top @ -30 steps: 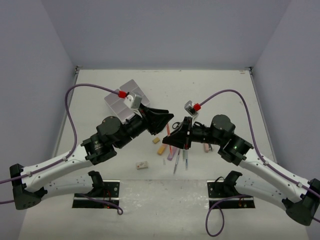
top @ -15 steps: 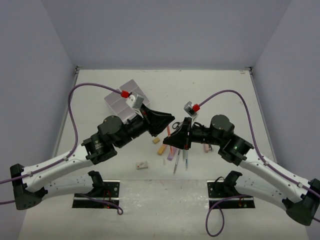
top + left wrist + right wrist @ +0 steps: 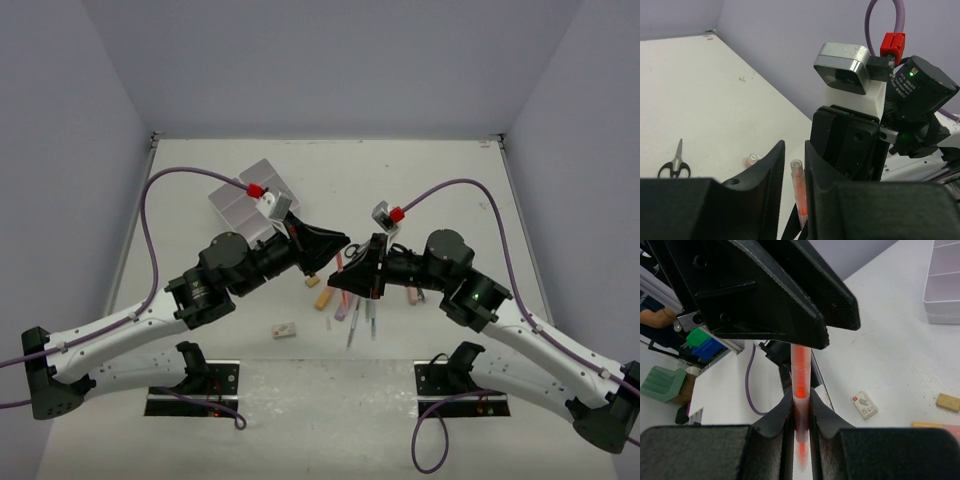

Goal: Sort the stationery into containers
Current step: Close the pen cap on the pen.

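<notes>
My right gripper (image 3: 342, 282) (image 3: 801, 397) is shut on a translucent pen with a red-orange core (image 3: 800, 372), holding it off the table. My left gripper (image 3: 338, 244) (image 3: 792, 150) is open, and its jaws straddle the free end of that pen (image 3: 799, 192) with a gap on the left side. The two grippers meet tip to tip over the pile. The white bins (image 3: 250, 200) (image 3: 942, 290) stand behind the left arm. Black-handled scissors (image 3: 675, 162) lie on the table.
A beige eraser (image 3: 311, 281) (image 3: 947, 402), an orange highlighter (image 3: 323, 298), a white eraser (image 3: 284, 330) (image 3: 863, 405), a pink highlighter (image 3: 412, 296) and thin pens (image 3: 355, 322) lie under and around the grippers. Walls enclose the table at back and sides.
My left gripper has edged down, so its jaws now sit around the pen's end. My right gripper keeps its hold and has hardly moved.
</notes>
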You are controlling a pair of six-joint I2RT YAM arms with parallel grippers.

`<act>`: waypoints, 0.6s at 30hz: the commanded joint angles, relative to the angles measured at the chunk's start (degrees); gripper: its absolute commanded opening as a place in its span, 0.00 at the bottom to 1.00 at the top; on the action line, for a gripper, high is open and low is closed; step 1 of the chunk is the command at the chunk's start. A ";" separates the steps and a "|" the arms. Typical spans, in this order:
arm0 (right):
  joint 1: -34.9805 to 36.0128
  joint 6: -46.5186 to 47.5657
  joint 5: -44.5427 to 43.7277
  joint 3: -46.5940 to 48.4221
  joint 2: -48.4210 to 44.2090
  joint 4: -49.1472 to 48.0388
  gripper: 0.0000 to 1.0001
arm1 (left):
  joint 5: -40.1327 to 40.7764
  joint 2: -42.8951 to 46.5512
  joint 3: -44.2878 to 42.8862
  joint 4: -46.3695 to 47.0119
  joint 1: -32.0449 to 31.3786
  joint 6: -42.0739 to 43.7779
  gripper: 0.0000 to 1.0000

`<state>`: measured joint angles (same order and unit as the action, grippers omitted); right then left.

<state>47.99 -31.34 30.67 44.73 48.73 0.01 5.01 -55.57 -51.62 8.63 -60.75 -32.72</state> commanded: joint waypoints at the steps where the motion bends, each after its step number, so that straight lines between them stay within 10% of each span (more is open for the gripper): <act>1: 0.27 1.28 -1.75 3.09 -0.75 -0.18 0.00 | -2.45 -0.50 0.20 1.22 0.37 -0.59 0.12; 18: 0.13 3.60 -14.79 12.23 -0.59 5.34 0.00 | -7.61 -1.87 4.28 2.66 0.37 -4.26 0.00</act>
<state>48.60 -29.67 25.31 48.40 48.59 6.43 2.44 -56.60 -50.80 12.14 -60.11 -35.16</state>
